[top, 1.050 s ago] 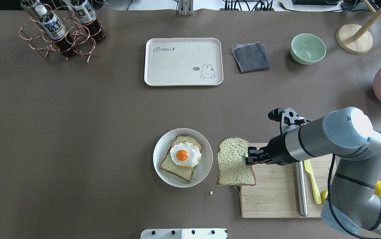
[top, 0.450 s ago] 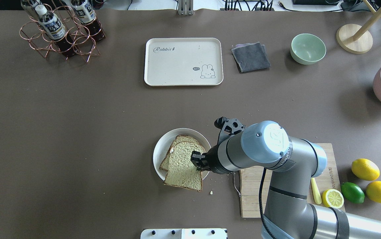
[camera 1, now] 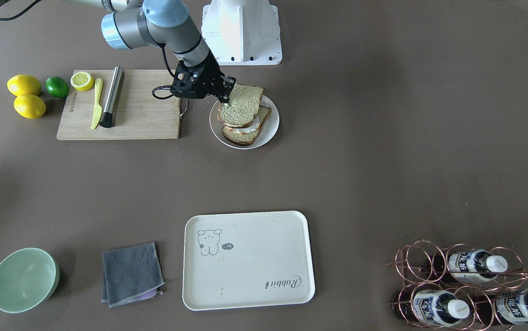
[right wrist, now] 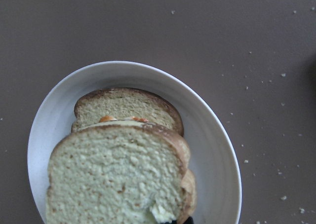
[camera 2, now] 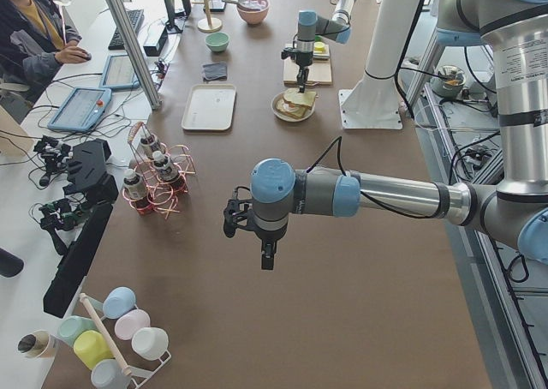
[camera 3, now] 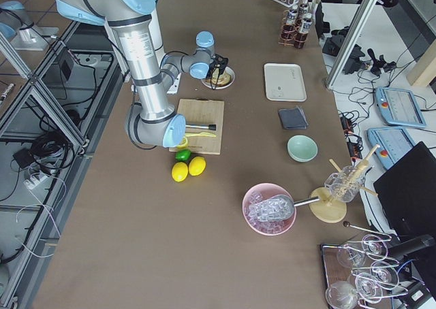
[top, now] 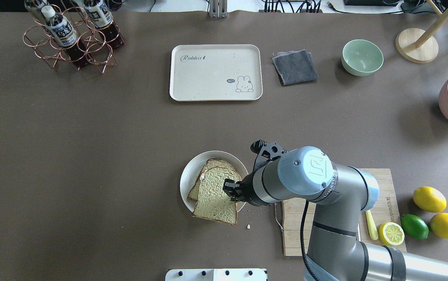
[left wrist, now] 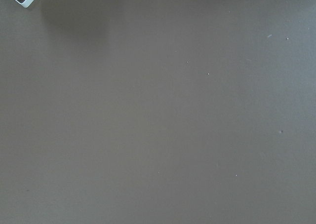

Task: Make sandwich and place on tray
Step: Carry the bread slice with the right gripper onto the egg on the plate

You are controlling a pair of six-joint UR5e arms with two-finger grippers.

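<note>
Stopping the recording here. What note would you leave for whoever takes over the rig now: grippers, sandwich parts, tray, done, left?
Right gripper: shut on the top bread slice, holding it tilted over the egg and bottom slice on the plate.
Left gripper: over bare table, away from the work; open or shut cannot be told.
Tray: no sandwich on it.
Done: stack nearly built.
Left: release top slice, move sandwich to tray.

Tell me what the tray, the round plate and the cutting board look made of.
The tray: matte cream, probably moulded plastic or bamboo fibre, judging by its rounded raised rim. The plate: smooth white, likely ceramic or melamine. The cutting board: unfinished wood or bamboo, with visible plank lines.
</note>
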